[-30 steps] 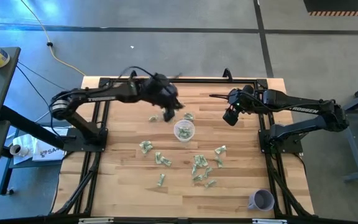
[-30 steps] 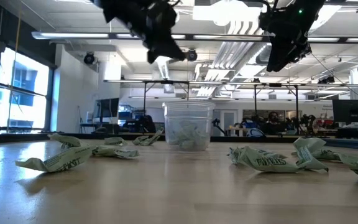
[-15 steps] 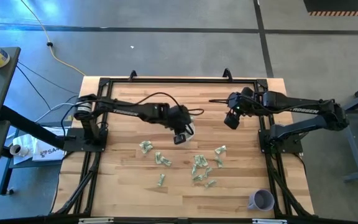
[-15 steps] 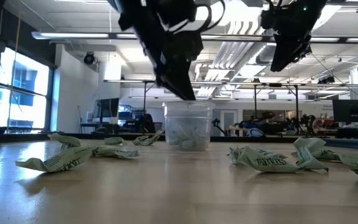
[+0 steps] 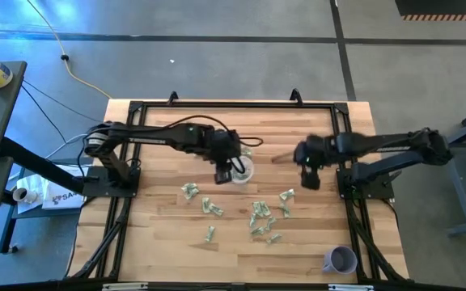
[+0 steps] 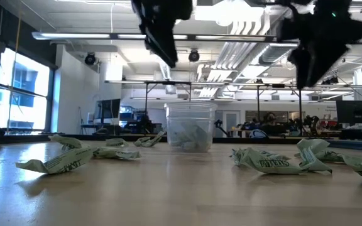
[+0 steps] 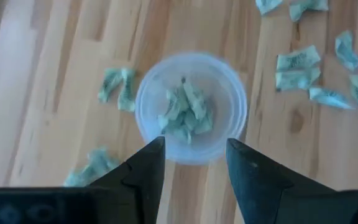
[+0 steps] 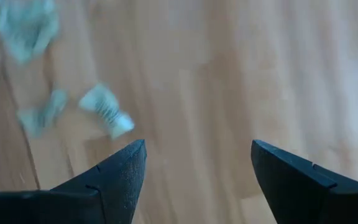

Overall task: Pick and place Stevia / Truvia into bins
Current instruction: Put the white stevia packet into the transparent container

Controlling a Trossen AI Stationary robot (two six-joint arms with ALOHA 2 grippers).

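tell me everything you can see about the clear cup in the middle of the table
The clear cup is small, round, see-through plastic with a whitish rim. It stands upright on the wooden table, near the middle and toward the far side. Several crumpled green-and-white packets lie piled inside it, with more loose ones scattered on the wood around it. The left gripper hangs just above it with open, empty jaws. Nothing is seen touching the cup but the table and its contents.

Light wooden table (image 5: 160, 234) with a black frame, filling the middle of the high view. Clear cup (image 5: 240, 170) just above the frame's centre, green packets inside. Loose green-and-white packets (image 5: 259, 217) scattered below and right of centre; a few more (image 5: 191, 191) to the lower left of the cup. Lavender cup (image 5: 341, 259) at lower right corner.
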